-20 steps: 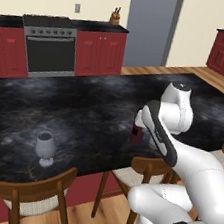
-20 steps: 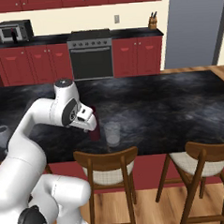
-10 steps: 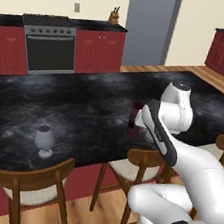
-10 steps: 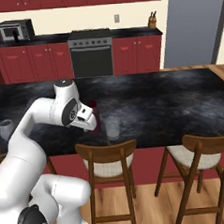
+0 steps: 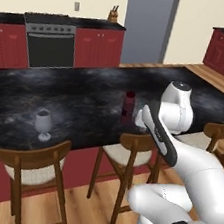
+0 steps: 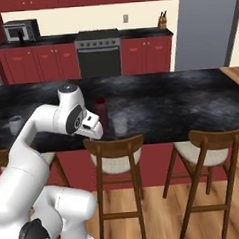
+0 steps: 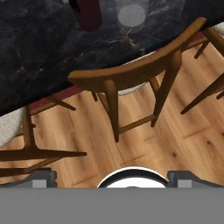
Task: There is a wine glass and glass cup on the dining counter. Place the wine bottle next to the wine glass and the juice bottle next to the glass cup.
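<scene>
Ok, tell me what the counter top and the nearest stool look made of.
The dining counter top looks like polished black marble: grey veins, faint sheen. The stool looks like brown varnished wood, grain visible in the hand view, with a pale, seemingly fabric seat.

Juice bottle [image 6: 101, 112] just beside glass cup [image 6: 120, 123] on dining counter [image 6: 190, 99], wine glass [image 5: 43, 123] well apart

Table [image 5: 85, 100]: black top w/ grey marble veining, red base. Juice bottle [image 5: 128, 107]: dark red, cap same. Wine glass [image 5: 43, 123]: clear, pale grey. Glass cup [image 6: 120, 123]: clear. Stools [image 6: 115, 151]: brown wood, cream seats. Floor [image 7: 144, 144]: light wood planks. Cabinets [image 6: 35, 64]: red.
</scene>
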